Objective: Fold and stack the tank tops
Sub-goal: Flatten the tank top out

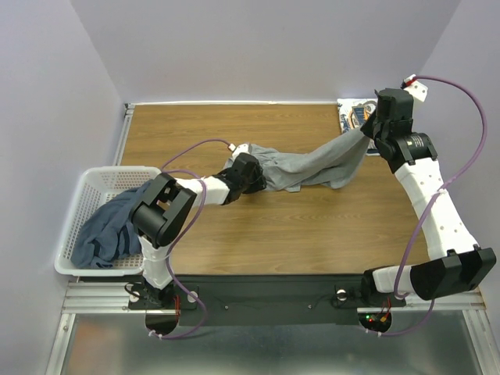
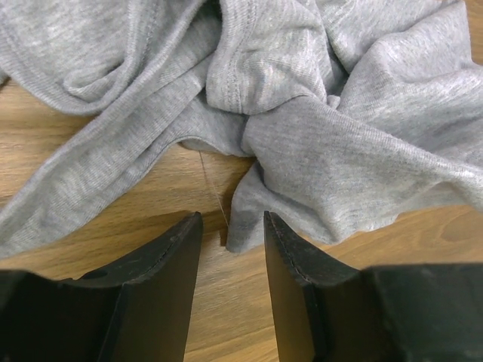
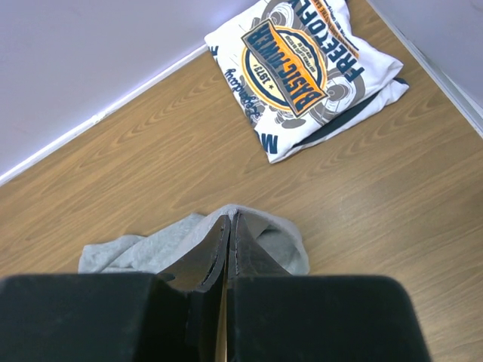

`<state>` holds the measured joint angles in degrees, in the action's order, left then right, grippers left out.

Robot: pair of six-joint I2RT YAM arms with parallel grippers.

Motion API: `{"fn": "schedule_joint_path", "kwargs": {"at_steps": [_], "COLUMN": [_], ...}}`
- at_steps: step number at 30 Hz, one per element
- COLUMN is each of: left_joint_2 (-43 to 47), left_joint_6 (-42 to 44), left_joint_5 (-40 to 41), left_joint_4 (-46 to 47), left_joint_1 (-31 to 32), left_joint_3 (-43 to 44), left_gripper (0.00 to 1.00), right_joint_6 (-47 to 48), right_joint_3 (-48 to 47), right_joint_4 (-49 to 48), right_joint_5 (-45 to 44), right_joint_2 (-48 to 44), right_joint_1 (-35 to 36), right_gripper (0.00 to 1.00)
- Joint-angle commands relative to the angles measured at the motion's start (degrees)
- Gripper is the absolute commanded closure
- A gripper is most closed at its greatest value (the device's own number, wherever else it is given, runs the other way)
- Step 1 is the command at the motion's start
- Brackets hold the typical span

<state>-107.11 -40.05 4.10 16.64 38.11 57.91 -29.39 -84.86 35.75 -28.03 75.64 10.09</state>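
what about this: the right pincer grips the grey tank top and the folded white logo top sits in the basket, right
Not quite. The right wrist view shows the folded white logo tank top lying on the table, not in the basket. The right pincer does grip the grey tank top.

Your left arm (image 1: 187, 187) and right arm (image 1: 433, 205) wear white shells between bulky black joint housings (image 1: 162, 209), and a lilac cable (image 1: 483, 129) loops along each to a small white plug (image 1: 416, 88). Your left hand (image 2: 230, 249) and right hand (image 3: 229, 230) end in matte black fingers (image 2: 158, 286); red and green lights (image 1: 383, 316) glow at your right base (image 1: 367, 301).
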Motion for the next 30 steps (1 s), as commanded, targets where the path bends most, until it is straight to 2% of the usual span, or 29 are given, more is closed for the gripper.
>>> {"fn": "schedule_joint_path", "kwargs": {"at_steps": [1, 14, 18, 20, 21, 22, 25, 30], "left_joint_2": [-1.70, -5.30, -4.86, -4.34, -3.03, -2.06, 5.05, 26.39], "left_joint_6": [1.65, 1.21, 1.21, 1.38, 1.47, 1.56, 2.87, 5.51], "left_joint_5": [-1.37, 1.26, 1.44, 1.26, 1.18, 1.61, 2.57, 6.97], "left_joint_4": [-0.91, -3.28, -3.28, -3.55, -3.90, -5.03, -8.45, -18.03], "left_joint_1": [0.39, 2.85, 2.85, 2.94, 2.85, 2.94, 2.76, 1.45], "left_joint_3": [1.24, 1.86, 1.77, 1.85, 1.94, 2.03, 2.38, 8.86], "left_gripper": [0.51, 0.59, 0.73, 0.85, 0.96, 1.00, 1.00, 1.00], "right_joint_6": [-0.23, -1.02, -1.11, -1.11, -1.11, -1.02, -0.67, -0.50], "right_joint_3": [-2.59, -3.03, -3.29, -3.29, -3.47, -3.64, -4.69, -8.47], "right_joint_4": [-0.85, -0.94, -0.94, -0.94, -0.94, -0.94, -0.85, -0.77], "right_joint_5": [-0.01, 1.66, 2.10, 2.28, 2.37, 2.37, 2.45, 5.08], "right_joint_2": [-0.23, 0.48, 0.74, 0.74, 0.74, 0.74, 0.57, -0.05], "right_joint_1": [-0.68, -1.21, -1.21, -1.30, -1.38, -1.30, -1.56, -3.05], "right_gripper": [1.00, 1.00, 1.00, 1.00, 1.00, 1.00, 1.00, 1.00]}}
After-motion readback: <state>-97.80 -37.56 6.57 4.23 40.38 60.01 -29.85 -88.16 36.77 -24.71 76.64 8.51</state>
